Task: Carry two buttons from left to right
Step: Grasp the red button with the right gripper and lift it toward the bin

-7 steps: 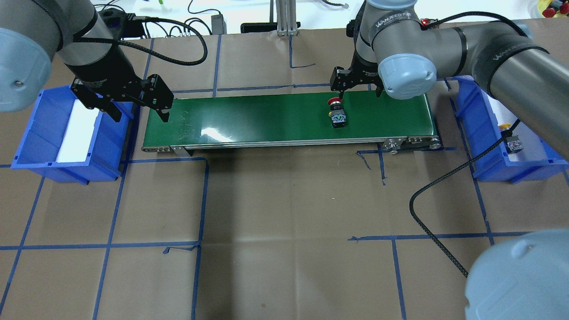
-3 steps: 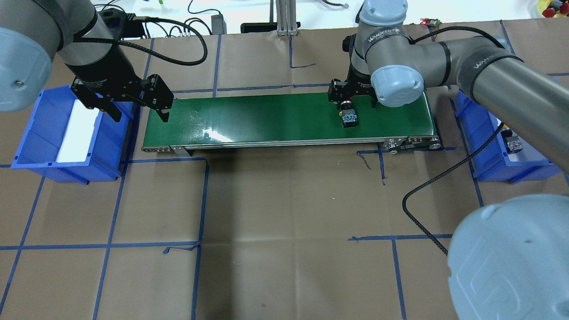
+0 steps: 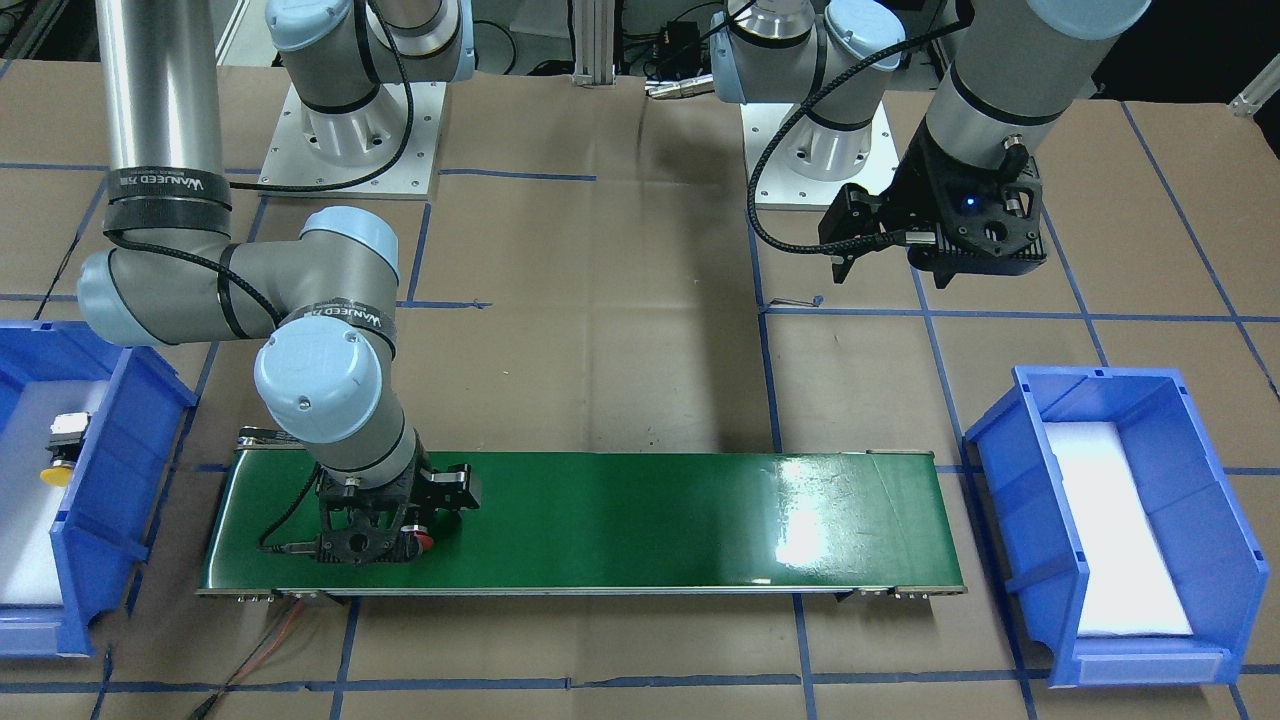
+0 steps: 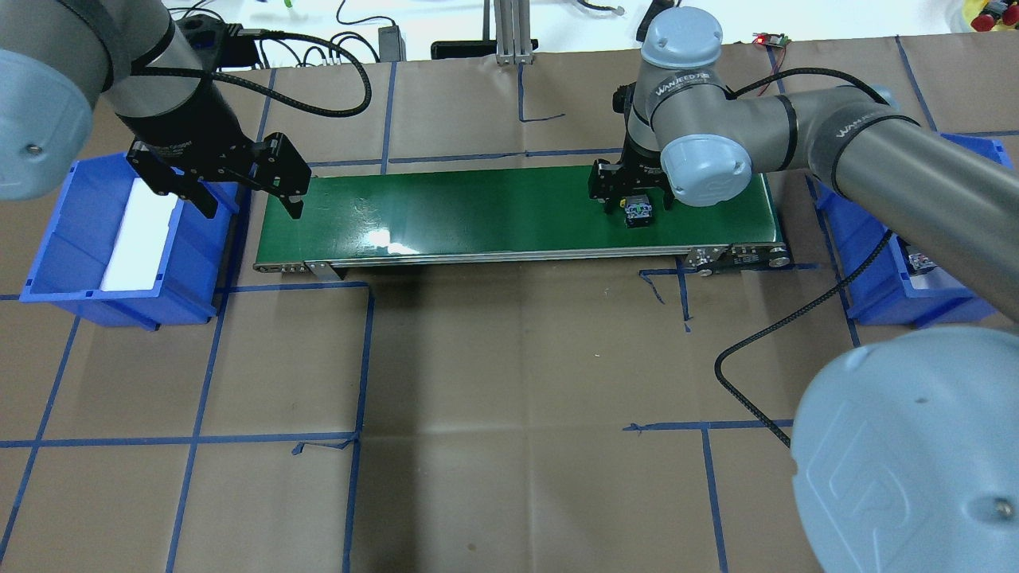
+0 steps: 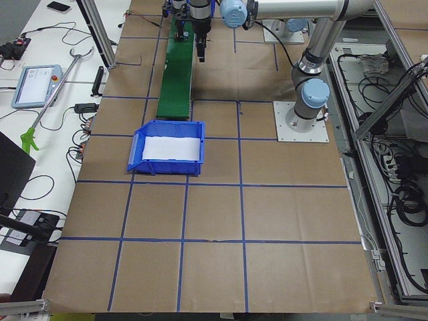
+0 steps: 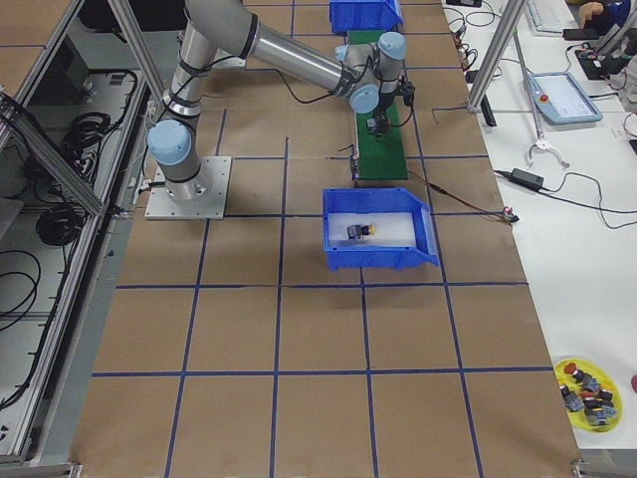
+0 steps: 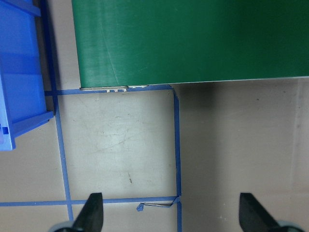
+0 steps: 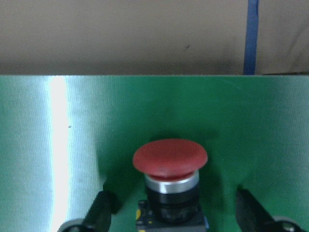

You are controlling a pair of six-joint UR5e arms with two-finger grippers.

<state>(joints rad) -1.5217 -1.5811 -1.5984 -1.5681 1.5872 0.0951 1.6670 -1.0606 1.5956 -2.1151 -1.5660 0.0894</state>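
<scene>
Overhead exterior view, task roughly half complete. One of the two buttons, the yellow button [image 3: 58, 452], lies on its side on the white liner of the receiving bin [image 3: 112, 470] at the left edge of the front-facing frame (the robot's right side in that mirrored view), so its transfer appears finished. The red button [image 4: 638, 212] remains on the green conveyor belt [image 4: 478, 211], toward the belt's right end in the overhead frame, lying with its cap pointing to the far edge. What is left, by this reading, is to grasp it, lift it and carry it to the same bin. The supply bin [image 4: 48, 267] at the left of the overhead frame shows only its white liner.

Arm pose. The right arm reaches across from the right edge, elbow folded, wrist turned straight down over the belt. The right gripper [image 4: 634, 199] is lowered around the red button. In the right wrist view its fingers [image 8: 99, 212] sit at the lower left and lower right corners with the cap centred between them; the jaws are spread and a gap shows on each side, so nothing is clamped yet. The left gripper [image 4: 252, 208] hangs above the belt's left end, pointing straight down, jaws apart and holding nothing, as the left wrist view confirms.
</scene>
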